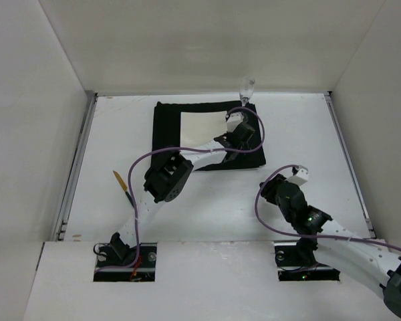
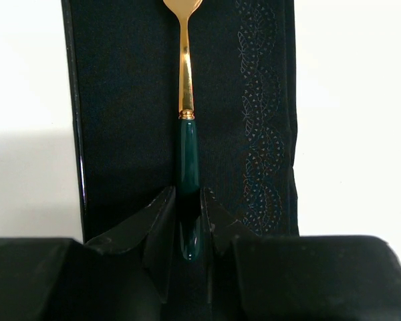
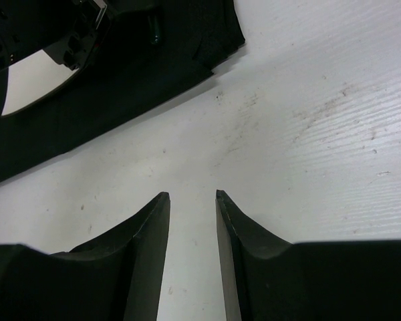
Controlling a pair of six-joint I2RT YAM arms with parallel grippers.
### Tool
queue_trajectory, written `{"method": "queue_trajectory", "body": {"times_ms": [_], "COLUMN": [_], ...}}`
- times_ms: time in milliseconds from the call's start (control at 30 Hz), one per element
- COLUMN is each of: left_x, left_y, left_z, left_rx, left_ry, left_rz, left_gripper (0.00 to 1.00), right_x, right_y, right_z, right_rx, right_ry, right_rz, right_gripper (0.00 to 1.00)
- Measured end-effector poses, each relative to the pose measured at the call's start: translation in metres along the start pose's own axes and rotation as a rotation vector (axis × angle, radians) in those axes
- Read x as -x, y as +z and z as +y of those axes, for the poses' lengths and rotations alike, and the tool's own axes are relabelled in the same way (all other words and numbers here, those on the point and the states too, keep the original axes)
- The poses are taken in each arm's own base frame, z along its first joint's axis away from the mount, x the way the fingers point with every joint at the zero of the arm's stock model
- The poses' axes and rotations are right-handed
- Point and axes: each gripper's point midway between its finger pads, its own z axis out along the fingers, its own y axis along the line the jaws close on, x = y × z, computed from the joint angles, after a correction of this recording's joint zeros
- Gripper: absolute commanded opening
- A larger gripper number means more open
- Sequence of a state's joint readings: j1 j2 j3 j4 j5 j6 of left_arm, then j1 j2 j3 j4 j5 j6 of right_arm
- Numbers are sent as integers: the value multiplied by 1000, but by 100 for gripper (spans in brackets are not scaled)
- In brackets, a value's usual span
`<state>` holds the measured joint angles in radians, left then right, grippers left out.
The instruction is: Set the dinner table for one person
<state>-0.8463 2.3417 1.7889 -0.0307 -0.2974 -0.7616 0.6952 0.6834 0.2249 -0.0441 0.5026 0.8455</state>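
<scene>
Along black mat edge: green-handled utensil clamped by left gripper; right gripper parted, empty, over scuffed white dinner table.

gold utensil with dark green handle, black mat with faint lacy stitching.

The top camera looks down from high at the 6 o'clock edge over the whole worktop. Both wrist cameras sit close above it. All three share the black mat, at 11 o'clock in the right-wrist view.
</scene>
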Motion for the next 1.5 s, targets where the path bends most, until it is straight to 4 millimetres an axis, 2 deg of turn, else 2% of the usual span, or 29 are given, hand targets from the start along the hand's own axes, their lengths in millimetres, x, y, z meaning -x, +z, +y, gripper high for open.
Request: {"method": "queue_trajectory", "body": {"times_ms": [200,433,567,667,800,900,933,1000,1100,1133,1200,1267,1367,1500], "left_x": [2,2,3,3,8,22,29,52,92,105,124,132,122,90], "left_y": [0,-1,-1,-3,-11,-35,-45,-71,-120,-138,-171,-201,-237,-283], "left_z": [2,2,1,-2,-5,-5,-6,-11,-9,-3,18,55,127,230], "left_rx": [15,24,28,27,32,27,21,-8,-54,-63,-63,-24,95,299], "left_ry": [1,14,16,19,33,36,33,10,-41,-60,-93,-123,-163,-242], "left_rz": [-8,-21,-33,-44,-68,-105,-120,-170,-260,-290,-343,-388,-419,-414], "left_gripper": [29,33,46,52,59,60,59,48,16,10,5,4,8,25], "right_x": [1,1,1,2,4,4,4,3,2,2,1,-3,-15,-37], "right_y": [0,0,0,-1,-2,-3,-3,-3,-4,-4,-5,-4,-3,-2], "right_z": [1,1,1,2,3,3,2,2,5,5,7,11,16,18], "right_rx": [3,3,4,8,16,19,19,20,31,33,41,54,73,80], "right_ry": [2,2,3,6,12,14,14,13,11,9,4,-9,-41,-110], "right_rz": [-3,-3,-3,-7,-14,-16,-16,-15,-12,-11,-8,3,37,99], "right_gripper": [40,40,40,40,39,39,39,39,34,29,18,10,8,11]}}
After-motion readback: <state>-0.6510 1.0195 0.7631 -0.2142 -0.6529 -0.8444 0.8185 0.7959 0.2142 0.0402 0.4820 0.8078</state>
